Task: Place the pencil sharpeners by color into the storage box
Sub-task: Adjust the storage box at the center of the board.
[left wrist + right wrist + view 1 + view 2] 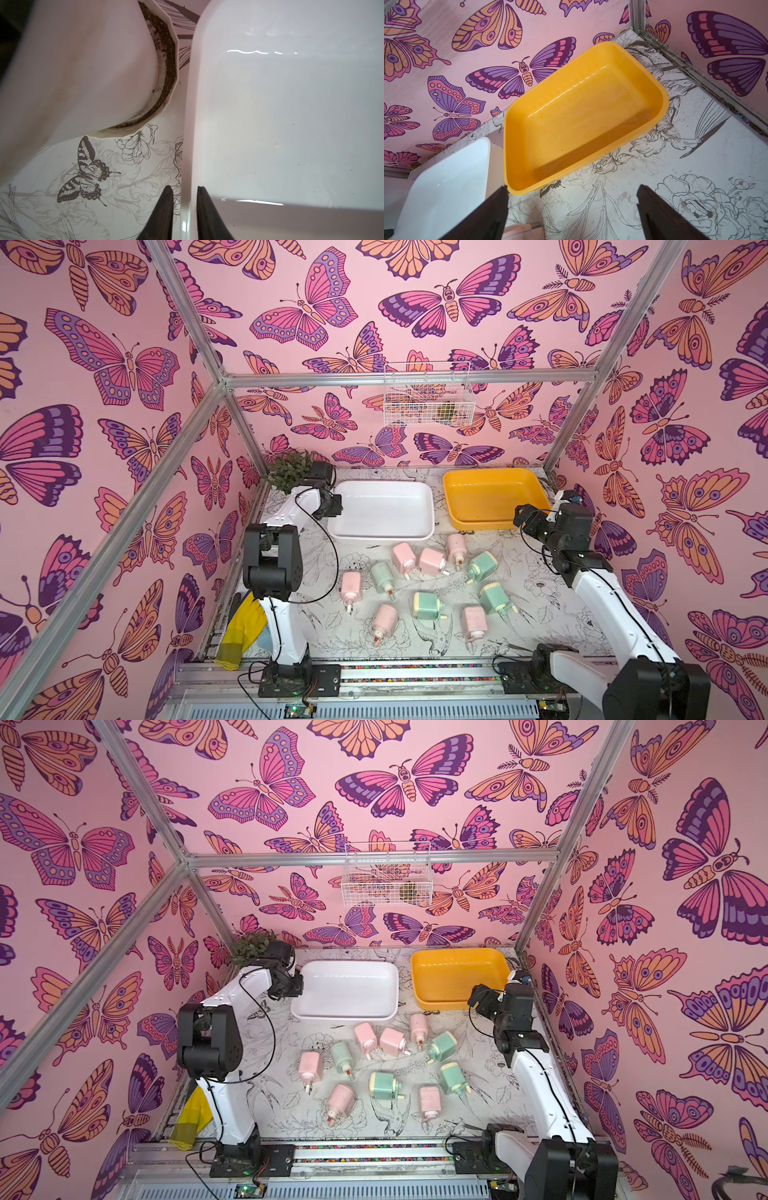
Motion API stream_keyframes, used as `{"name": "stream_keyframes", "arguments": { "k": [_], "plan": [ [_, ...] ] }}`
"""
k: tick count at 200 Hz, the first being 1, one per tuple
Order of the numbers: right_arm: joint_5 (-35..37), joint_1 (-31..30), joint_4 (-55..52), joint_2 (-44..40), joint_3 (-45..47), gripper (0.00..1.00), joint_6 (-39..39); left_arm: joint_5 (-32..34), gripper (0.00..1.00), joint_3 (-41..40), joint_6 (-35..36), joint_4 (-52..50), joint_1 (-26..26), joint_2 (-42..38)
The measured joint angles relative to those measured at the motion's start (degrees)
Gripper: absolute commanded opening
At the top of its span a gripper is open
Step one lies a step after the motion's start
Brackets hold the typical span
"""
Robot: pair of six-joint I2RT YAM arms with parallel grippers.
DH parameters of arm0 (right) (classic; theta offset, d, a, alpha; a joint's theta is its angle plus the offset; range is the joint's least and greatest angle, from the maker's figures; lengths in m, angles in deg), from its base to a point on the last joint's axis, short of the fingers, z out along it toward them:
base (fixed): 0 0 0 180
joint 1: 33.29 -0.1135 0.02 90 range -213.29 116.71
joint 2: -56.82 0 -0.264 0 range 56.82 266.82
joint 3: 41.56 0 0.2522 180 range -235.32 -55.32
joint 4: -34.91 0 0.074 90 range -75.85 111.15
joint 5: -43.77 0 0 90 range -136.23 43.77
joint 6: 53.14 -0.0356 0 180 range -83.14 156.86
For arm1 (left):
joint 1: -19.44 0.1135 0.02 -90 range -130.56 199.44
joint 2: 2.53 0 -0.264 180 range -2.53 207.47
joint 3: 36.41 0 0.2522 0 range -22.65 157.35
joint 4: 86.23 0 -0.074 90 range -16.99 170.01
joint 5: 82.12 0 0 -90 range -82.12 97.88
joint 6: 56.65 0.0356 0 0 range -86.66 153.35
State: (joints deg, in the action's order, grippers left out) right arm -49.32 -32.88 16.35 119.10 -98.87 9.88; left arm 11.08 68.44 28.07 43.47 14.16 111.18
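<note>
Several pale pink pencil sharpeners (432, 562) and several mint green ones (426, 605) lie scattered on the floral tabletop in both top views. Behind them stand a white storage box (382, 510) and a yellow storage box (490, 497), both with nothing inside. My left gripper (332, 506) is at the white box's left rim. In the left wrist view it (184, 188) straddles that rim (187, 145), jaws narrowly apart with a gap beside the rim. My right gripper (572, 188) hangs wide open above the table before the yellow box (581, 116), a pink sharpener (523, 231) off to its left.
A potted plant (291, 470) stands in the back left corner, its white pot (83, 72) close to the white box. A yellow glove (241, 630) hangs at the table's left edge. A wire basket (428, 393) is fixed on the back wall.
</note>
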Motion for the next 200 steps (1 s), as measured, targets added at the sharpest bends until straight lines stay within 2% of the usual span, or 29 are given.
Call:
{"name": "stream_keyframes", "arguments": {
  "k": [28, 37, 45, 63, 77, 104, 132, 151, 173, 200],
  "plan": [
    [0.0, 0.0, 0.0, 0.1, 0.0, 0.99, 1.3, 0.0, 0.35, -0.2, -0.6, -0.1, 0.0, -0.7],
    [-0.2, 0.0, 0.2, 0.3, 0.0, 0.99, 2.2, 0.0, 0.41, -0.4, -1.0, -0.4, 0.0, -1.6],
    [-0.6, 0.0, 0.5, 0.7, 0.0, 0.99, 3.1, -0.2, 0.5, -0.5, -1.2, -0.7, 0.0, -2.6],
    [-1.6, 0.0, 0.9, 2.5, -0.5, 0.99, 5.7, -1.3, 0.82, -0.8, -1.9, -1.1, 0.0, -5.9],
    [-2.0, 0.0, 0.7, 5.0, -1.9, 0.99, 7.8, -2.4, 0.99, -1.0, -2.7, -1.0, -0.3, -8.7],
    [-3.2, 1.8, -0.9, 12.0, -8.2, 0.99, 11.8, -2.7, 1.0, -1.1, -2.5, -0.8, -3.7, -13.2],
    [-4.2, 6.1, -5.0, 18.8, -16.1, 1.0, 17.6, -1.9, 1.0, -2.5, -1.3, 1.6, -12.0, -15.0],
    [-5.7, 9.9, -9.1, 24.2, -22.9, 0.98, 20.2, -4.2, 1.0, -4.9, -1.1, 4.5, -16.6, -15.1],
    [-7.1, 13.2, -14.2, 31.8, -31.5, 0.95, 22.6, -8.0, 1.0, -8.6, -1.9, 9.6, -18.3, -15.3],
    [-7.3, 13.7, -23.0, 42.9, -44.6, 0.88, 24.4, -10.6, 1.0, -12.5, -3.2, 16.1, -19.2, -15.4]
  ]
}}
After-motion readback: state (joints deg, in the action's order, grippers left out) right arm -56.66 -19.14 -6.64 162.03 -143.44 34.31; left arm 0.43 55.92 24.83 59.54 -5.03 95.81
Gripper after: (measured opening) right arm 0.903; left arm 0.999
